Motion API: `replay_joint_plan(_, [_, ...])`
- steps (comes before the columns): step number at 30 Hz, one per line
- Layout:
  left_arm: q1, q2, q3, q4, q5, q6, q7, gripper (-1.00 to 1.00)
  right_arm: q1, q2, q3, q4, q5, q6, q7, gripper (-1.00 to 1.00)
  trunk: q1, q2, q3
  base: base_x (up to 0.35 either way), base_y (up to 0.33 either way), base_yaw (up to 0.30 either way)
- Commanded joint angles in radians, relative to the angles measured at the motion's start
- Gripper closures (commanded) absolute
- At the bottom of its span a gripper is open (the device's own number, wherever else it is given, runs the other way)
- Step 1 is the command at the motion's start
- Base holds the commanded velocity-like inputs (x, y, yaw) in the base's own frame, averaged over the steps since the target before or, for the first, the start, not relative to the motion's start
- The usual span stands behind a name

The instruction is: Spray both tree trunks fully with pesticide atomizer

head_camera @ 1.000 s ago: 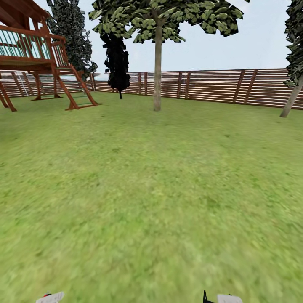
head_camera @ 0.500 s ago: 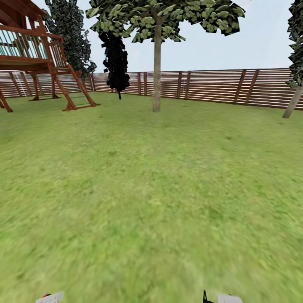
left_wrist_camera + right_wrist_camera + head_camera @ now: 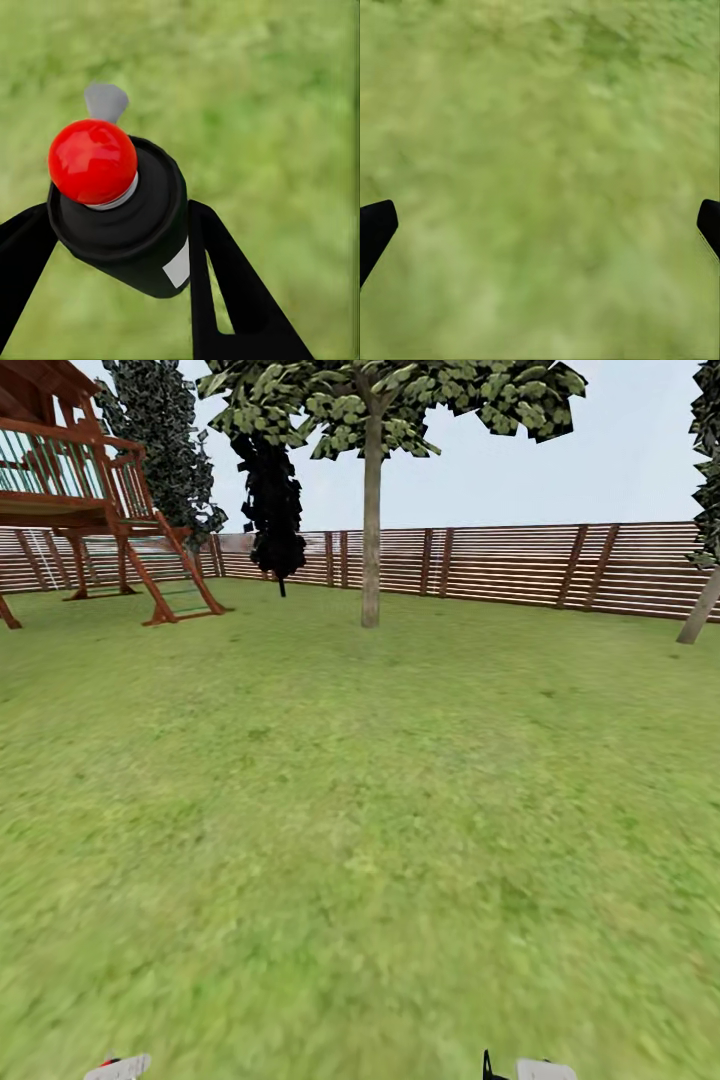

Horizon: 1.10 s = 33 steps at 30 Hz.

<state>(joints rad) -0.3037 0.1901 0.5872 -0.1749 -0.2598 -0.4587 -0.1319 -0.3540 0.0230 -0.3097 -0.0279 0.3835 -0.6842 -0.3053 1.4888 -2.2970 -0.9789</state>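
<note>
A wooden play tower (image 3: 70, 480) with a ladder (image 3: 175, 585) stood upper left; a dark cypress (image 3: 268, 500) rose just right of it, pale sky (image 3: 620, 450) above.

Blurry green grass lawn (image 3: 360, 840) stretching ahead under even daylight; brown horizontal-slat wooden fence (image 3: 500, 565) along the far edge; red-brown wooden play tower (image 3: 80, 500) with ladder at far left; pale blue-grey sky (image 3: 600, 470) above
</note>
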Motion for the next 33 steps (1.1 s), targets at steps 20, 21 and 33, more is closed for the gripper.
replay_joint_plan(20, [0.008, -0.004, -0.001, -0.001, 0.001, -0.001, 0.000, 1.00, 0.000, 0.000, 0.000, -0.001, 0.000, 0.000, 0.000, -1.00, 0.000, 0.000, 0.000, 0.338, -0.084, 0.000])
replay_joint_plan(21, [0.008, -0.004, -0.001, -0.001, 0.001, -0.002, 0.000, 1.00, 0.000, 0.000, 0.000, -0.001, 0.000, 0.000, 0.000, -1.00, 0.000, 0.000, 0.000, 0.338, -0.084, 0.000])
replay_joint_plan(33, [0.008, -0.005, -0.002, -0.001, 0.001, -0.001, 0.000, 1.00, 0.000, 0.000, 0.000, 0.000, 0.000, 0.000, 0.000, -1.00, 0.000, 0.000, 0.000, 0.338, -0.084, 0.000])
